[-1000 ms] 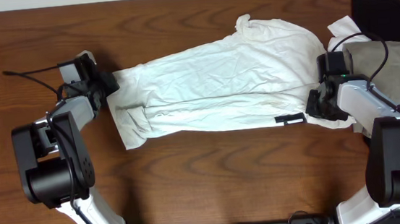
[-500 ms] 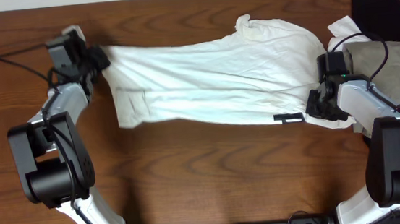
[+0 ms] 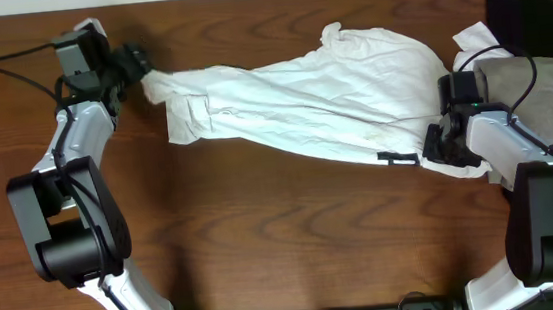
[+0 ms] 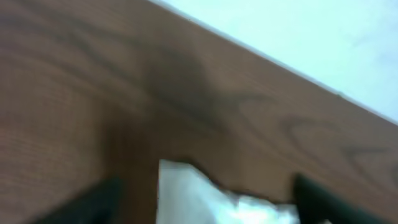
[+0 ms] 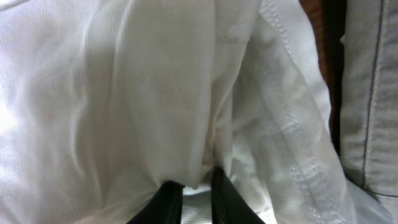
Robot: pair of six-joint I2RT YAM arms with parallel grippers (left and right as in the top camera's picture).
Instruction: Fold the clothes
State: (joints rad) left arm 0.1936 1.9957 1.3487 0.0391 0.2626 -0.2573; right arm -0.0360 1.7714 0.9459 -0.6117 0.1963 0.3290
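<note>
Three views, and each one shows different things. Overhead only: the whole white T-shirt (image 3: 322, 101) lies stretched in a long rumpled band across the table (image 3: 294, 244). It runs from my left claw (image 3: 136, 63) at the far left to my right claw (image 3: 434, 145) on the right, with a bunched lump at its far edge. Overhead also shows the grey-beige garment (image 3: 542, 92) beside my right arm and the black garment (image 3: 530, 12) beyond it in the far right corner. The left wrist view shows neither.

Left wrist view, blurry: my two dark fingers (image 4: 314, 193) stand far apart at the bottom of the frame. A white cloth tip lies between them and seems to touch neither, so the left claw is spread wide and grips nothing.

Right wrist view, sharp: the fingers are nearly together with a gathered fold of the shirt pinched between them, so the right claw is clamped on the shirt. Only this view shows the double-stitched hem (image 5: 292, 124) and, at its right edge, a strip of grey-beige cloth with one seam line.

Count: two arms, two claws, one table, three garments (one white, one grey-beige, one black).

The shirt is thin, soft and heavily creased, with a small black print (image 3: 395, 160) near my right claw. The table is flat dark brown wood with visible grain.
</note>
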